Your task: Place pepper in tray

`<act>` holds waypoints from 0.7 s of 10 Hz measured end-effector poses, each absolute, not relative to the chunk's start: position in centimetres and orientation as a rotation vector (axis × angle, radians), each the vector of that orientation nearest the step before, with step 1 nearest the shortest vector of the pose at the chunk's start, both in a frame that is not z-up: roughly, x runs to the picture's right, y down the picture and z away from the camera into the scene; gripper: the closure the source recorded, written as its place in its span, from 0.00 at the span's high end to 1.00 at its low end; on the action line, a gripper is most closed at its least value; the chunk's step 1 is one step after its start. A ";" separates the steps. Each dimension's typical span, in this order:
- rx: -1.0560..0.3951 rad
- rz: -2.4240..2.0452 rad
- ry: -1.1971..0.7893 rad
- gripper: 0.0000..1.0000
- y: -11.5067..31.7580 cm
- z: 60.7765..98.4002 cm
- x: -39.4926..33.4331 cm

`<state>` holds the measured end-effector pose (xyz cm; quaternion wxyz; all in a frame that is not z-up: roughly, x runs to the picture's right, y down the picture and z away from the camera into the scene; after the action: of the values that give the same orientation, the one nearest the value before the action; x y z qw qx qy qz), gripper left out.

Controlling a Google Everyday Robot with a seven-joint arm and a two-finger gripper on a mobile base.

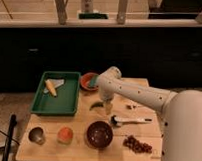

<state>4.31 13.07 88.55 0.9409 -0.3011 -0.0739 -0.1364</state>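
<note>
The pepper, a small dark-green curved pod, lies on the wooden table just right of the tray's near corner. The tray is a large green rectangle at the table's left, with a yellow corn-like piece in its far part. My gripper hangs from the white arm, pointing down over the table. It is close to the pepper's right end, open, and holds nothing.
An orange bowl stands behind the arm's wrist. Along the front edge are a metal cup, an orange fruit, a dark bowl and a pile of reddish-brown pieces. A white-handled utensil lies right of the gripper.
</note>
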 end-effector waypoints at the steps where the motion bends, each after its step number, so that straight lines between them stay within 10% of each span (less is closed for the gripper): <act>1: -0.617 -0.272 -0.151 0.70 13.2 88.8 4.4; 7: -0.640 -0.247 -0.175 0.10 14.8 90.5 4.9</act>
<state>4.92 14.78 90.51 0.9379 -0.3136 -0.0857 -0.1208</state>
